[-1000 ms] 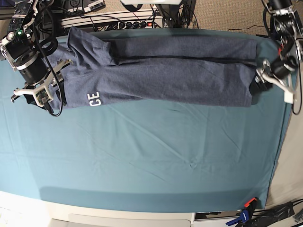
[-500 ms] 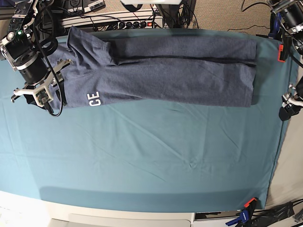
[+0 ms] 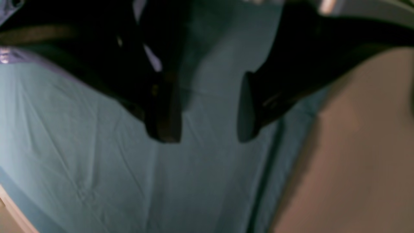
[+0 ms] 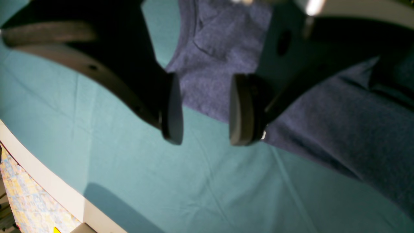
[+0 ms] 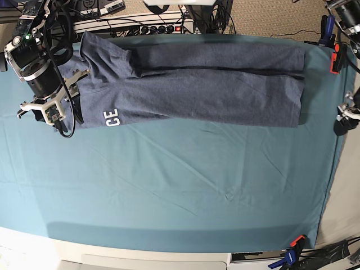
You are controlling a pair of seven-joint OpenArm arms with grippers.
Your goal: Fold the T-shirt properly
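Where the T-shirt (image 4: pixel 220 68) fills one wrist view, only tablecloth (image 3: pixel 97 155) in the other.

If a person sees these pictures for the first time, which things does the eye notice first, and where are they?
First comes the long blue-grey T-shirt, folded into a band across the far side of the teal tablecloth, with the white letters "CE" at its near edge. Next, the right claw stands open at the shirt's end on the picture's left. The left claw is open off the cloth's right edge, clear of the shirt.
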